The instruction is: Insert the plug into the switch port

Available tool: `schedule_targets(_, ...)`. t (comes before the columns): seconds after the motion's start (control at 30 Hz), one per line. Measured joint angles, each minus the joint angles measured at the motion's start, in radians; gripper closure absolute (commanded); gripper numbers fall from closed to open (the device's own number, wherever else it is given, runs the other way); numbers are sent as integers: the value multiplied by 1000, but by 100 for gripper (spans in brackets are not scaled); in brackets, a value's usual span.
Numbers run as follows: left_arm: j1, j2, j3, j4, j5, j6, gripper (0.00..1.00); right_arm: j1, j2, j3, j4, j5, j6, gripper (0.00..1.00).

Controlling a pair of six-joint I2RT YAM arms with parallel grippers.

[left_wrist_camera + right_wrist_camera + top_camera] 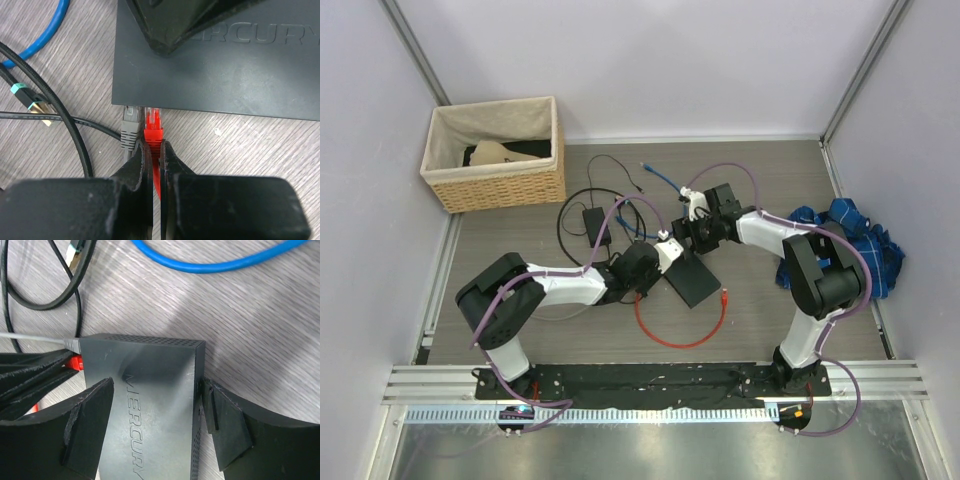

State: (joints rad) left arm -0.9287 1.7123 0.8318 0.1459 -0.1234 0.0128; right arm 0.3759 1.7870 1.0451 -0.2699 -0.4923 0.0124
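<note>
The switch [695, 278] is a flat dark box lying mid-table; its top reads MERCURY [215, 80]. My left gripper [155, 146] is shut on the red plug [153, 127], whose tip meets the switch's port edge right beside a grey plug [129, 126] seated there. The red cable [678, 342] loops toward the front. My right gripper [157, 390] stands wide around the switch [145, 357]: its right finger [222, 425] is against the side wall, while its left finger [87, 430] lies over the top. In the top view the left gripper [662, 252] and the right gripper [700, 233] flank the switch's far end.
A wicker basket [495, 155] stands at the back left and a blue cloth [850, 245] lies at the right. A black power brick [594, 222] with black cords and a blue cable [655, 180] lie behind the switch. A teal-and-gold connector [30, 102] rests left of the plugs.
</note>
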Motion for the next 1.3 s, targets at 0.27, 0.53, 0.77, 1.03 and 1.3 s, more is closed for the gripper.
schedule_targets(0.27, 0, -1, 4, -18, -44, -16, 100, 32, 5, 7, 5, 20, -46, 22)
schedule_targets(0.53, 0, -8, 4, -37, -93, -37, 100, 69, 1, -5, 35, 44, -68, 22)
schedule_targets(0.77, 1, -8, 4, -38, -88, -63, 100, 72, -6, -19, 53, 47, -74, 22)
schedule_targets(1.03, -3, -10, 3, -37, -99, -78, 89, 77, -23, -47, 85, 70, -54, 22)
schedule_targets(1.3, -23, -69, -104, 95, -74, -119, 79, 54, -61, -86, 85, 85, 42, 21)
